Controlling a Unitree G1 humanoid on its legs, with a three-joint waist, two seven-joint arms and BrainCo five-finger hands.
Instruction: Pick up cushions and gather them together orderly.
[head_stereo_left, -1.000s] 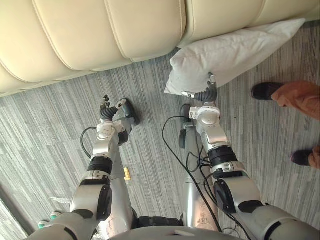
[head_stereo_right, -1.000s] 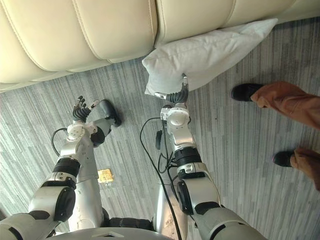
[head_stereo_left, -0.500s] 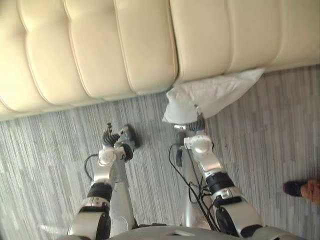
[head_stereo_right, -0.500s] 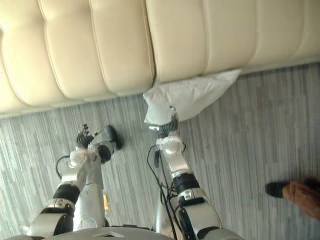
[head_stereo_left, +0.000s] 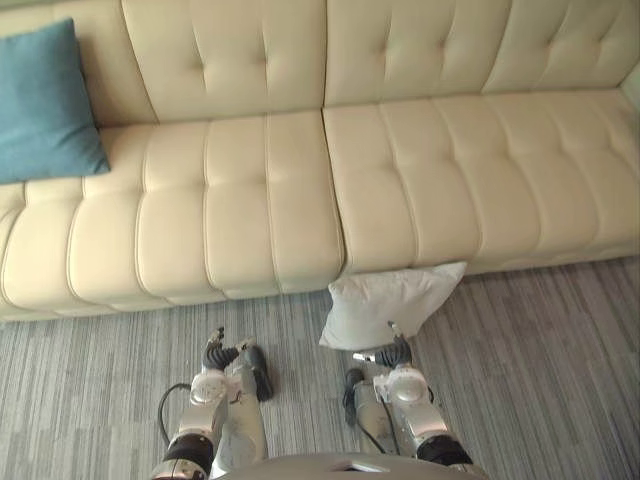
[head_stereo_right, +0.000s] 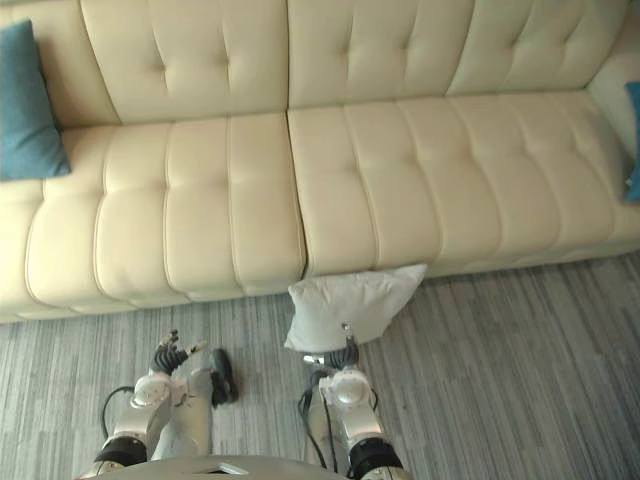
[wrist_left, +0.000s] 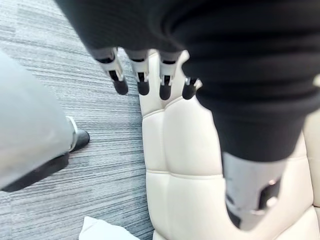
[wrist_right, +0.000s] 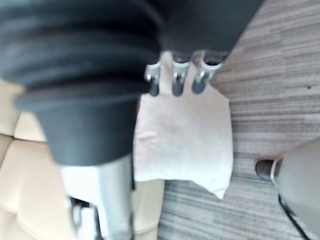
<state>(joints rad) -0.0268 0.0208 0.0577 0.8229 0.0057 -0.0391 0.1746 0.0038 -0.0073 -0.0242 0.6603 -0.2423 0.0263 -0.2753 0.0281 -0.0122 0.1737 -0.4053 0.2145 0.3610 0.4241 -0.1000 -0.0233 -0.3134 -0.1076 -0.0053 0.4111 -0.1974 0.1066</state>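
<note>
Three cushions are in sight, and we find them well apart. One white cushion (head_stereo_left: 392, 300) lies on the grey striped floor (head_stereo_left: 540, 360). Its far edge is tucked against the front of the cream sofa (head_stereo_left: 250, 200), just below the seam between the two seat sections. One of its corners points to the right along the sofa's base. One teal cushion (head_stereo_left: 45, 105) stands propped against the backrest at the sofa's left end. We catch the edge of a second teal cushion (head_stereo_right: 633, 140) at the sofa's far right end in the right eye view.

Our right hand (head_stereo_left: 393, 352) is low over the floor at the near edge of the white cushion. In the right wrist view its fingers (wrist_right: 173, 82) reach out straight over the pale cloth and curl round nothing, so we read the hand as wide and empty. Whether the tips touch the cushion we cannot tell.

Our left hand (head_stereo_left: 215, 352) hangs over bare floor to the left of the white cushion, apart from it. In the left wrist view its fingers (wrist_left: 120, 85) are loosely extended and hold nothing, with the floor and the sofa's front edge past them.
</note>
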